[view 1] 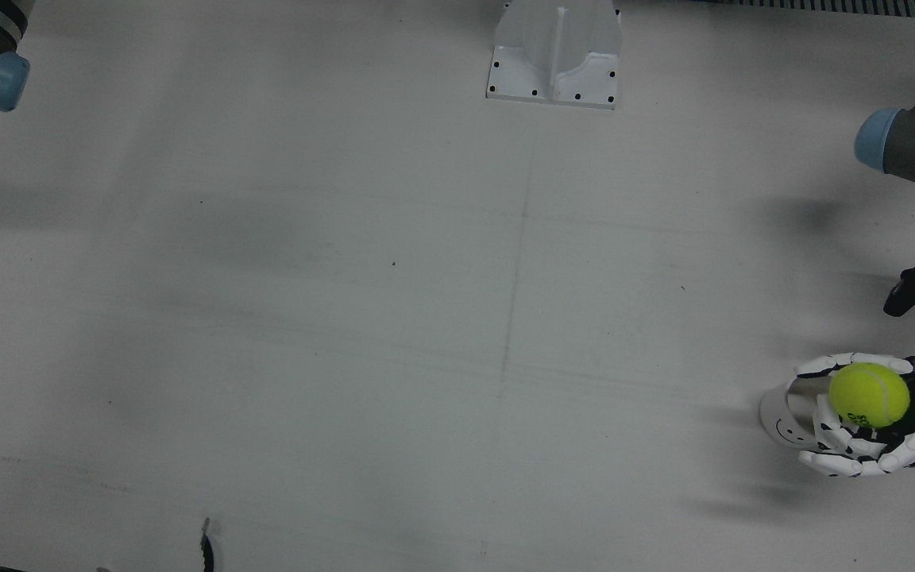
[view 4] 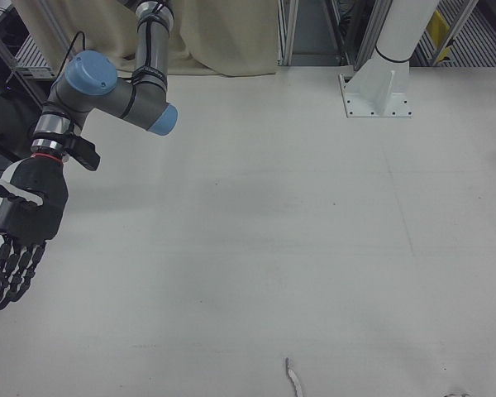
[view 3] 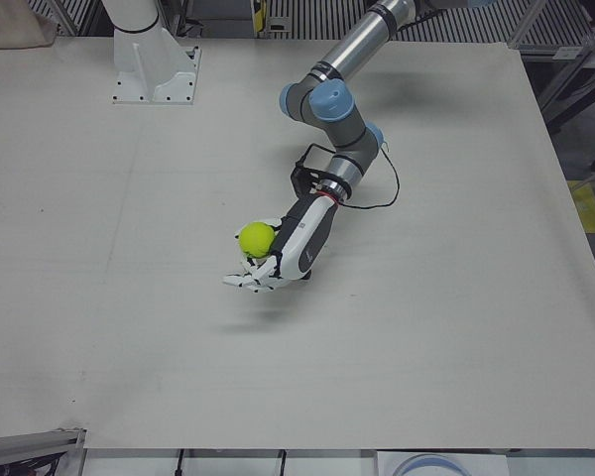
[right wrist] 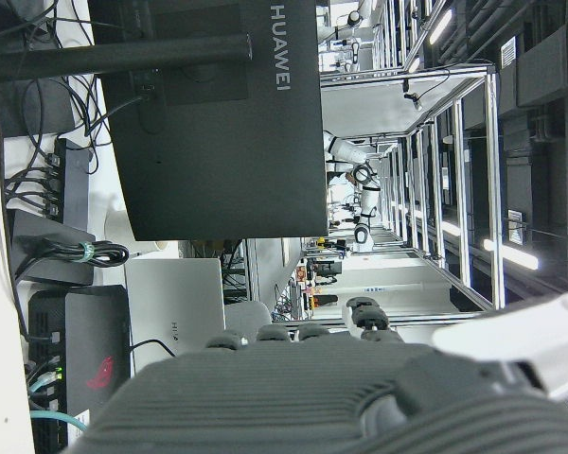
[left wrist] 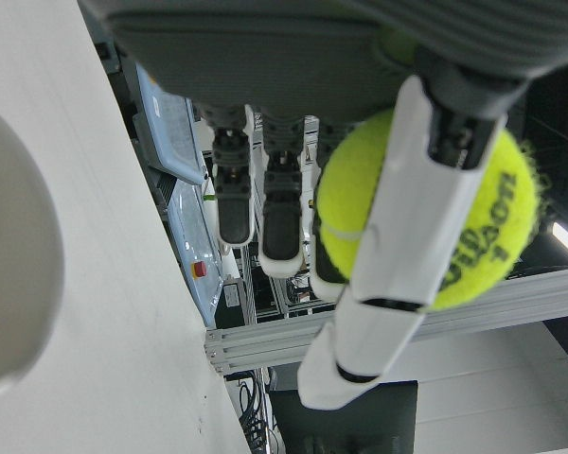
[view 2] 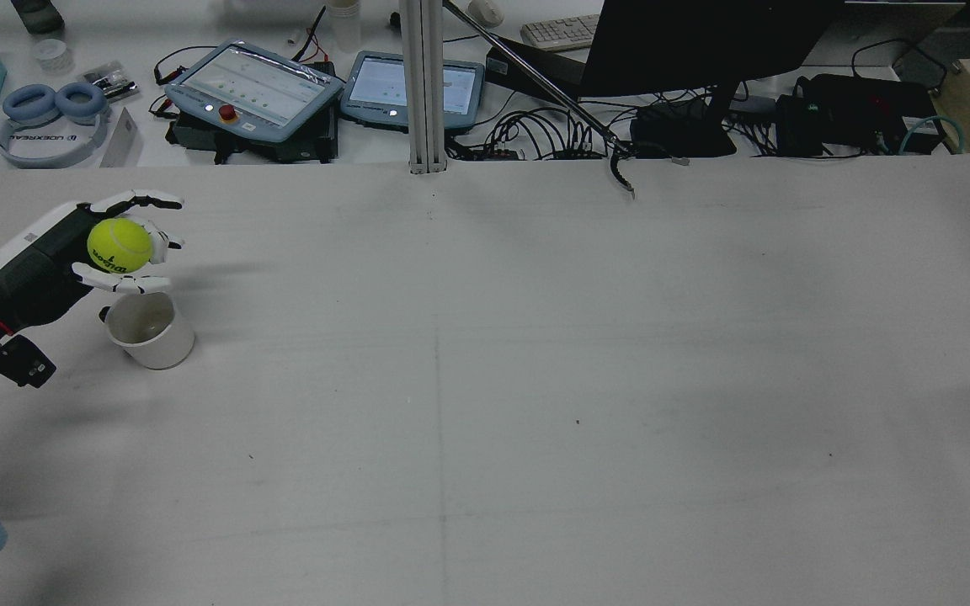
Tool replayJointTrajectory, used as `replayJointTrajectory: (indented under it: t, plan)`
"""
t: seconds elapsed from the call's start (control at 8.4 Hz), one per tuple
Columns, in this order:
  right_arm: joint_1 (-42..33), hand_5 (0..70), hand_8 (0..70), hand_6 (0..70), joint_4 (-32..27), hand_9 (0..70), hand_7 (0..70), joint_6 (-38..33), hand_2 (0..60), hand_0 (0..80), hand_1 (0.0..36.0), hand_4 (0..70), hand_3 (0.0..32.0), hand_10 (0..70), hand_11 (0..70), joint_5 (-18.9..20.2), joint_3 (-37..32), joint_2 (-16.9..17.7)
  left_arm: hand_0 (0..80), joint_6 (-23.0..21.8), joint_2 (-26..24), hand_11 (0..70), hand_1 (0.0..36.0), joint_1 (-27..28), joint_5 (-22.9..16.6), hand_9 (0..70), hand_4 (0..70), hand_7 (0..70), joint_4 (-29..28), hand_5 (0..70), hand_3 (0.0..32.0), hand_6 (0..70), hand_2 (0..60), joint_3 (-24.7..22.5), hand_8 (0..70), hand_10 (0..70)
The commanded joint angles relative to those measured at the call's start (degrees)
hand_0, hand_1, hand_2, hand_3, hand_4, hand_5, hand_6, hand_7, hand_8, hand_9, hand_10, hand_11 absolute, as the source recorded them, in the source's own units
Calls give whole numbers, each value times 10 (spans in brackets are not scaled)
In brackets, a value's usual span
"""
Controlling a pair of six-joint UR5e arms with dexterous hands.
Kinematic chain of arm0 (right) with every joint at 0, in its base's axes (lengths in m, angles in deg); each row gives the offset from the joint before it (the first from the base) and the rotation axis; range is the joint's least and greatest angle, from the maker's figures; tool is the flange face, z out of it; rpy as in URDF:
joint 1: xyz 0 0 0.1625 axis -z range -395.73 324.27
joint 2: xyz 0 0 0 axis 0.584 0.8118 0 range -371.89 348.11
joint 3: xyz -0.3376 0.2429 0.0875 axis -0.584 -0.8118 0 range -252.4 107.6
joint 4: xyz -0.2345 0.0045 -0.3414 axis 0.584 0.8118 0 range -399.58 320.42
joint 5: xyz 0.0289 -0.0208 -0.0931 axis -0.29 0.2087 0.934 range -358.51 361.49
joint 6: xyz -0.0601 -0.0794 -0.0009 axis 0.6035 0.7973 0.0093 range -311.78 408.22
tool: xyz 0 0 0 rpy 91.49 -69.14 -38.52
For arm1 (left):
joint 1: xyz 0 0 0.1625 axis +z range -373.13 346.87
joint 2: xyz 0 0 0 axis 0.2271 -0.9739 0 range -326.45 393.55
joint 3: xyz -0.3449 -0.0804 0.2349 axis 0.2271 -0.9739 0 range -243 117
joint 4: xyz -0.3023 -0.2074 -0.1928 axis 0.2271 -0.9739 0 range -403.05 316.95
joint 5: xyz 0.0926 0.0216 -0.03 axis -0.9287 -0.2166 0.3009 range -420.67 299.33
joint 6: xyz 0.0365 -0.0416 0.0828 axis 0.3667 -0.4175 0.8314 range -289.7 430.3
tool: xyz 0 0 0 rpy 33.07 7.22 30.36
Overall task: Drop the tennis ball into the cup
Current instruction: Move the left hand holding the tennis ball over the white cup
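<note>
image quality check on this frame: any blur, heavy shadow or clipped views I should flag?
Front view: soft grey shadows smear across the white table; the left hand gripping the yellow-green tennis ball sits near the right edge, partly covering the white paper cup.
Left hand view: the cup is a blurred white shape at the left edge, fingers fairly sharp.
Right hand view: foreground hand is soft.

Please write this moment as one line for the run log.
left hand: shut on tennis ball | ball: above cup, not released | cup: upright on table | right hand: open, holds nothing
</note>
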Motion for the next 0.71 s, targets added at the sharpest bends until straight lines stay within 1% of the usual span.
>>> replayJointTrajectory:
  t: [0.0,0.12,0.24,0.36,0.48,0.6]
  plan:
    - [0,0,0,0,1,0,0,0,0,0,0,0,0,0,0,0,0,0,800,1,12,336,319,16,0,540,220,700,-10,275,0,700,181,6,445,210]
    - [0,0,0,0,1,0,0,0,0,0,0,0,0,0,0,0,0,0,800,1,11,333,312,16,1,525,216,683,-10,289,0,700,186,6,438,208]
    - [0,0,0,0,1,0,0,0,0,0,0,0,0,0,0,0,0,0,797,1,11,315,296,16,1,439,191,577,-10,245,0,700,166,7,378,196]
    - [0,0,0,0,0,0,0,0,0,0,0,0,0,0,0,0,0,0,730,1,13,285,287,16,1,292,150,389,-11,204,0,616,146,8,266,176]
    - [0,0,0,0,0,0,0,0,0,0,0,0,0,0,0,0,0,0,688,1,20,266,284,15,1,248,137,348,-17,174,0,453,116,8,218,164]
    - [0,0,0,0,0,0,0,0,0,0,0,0,0,0,0,0,0,0,675,1,32,257,277,15,1,225,133,309,-28,177,0,463,110,8,216,158]
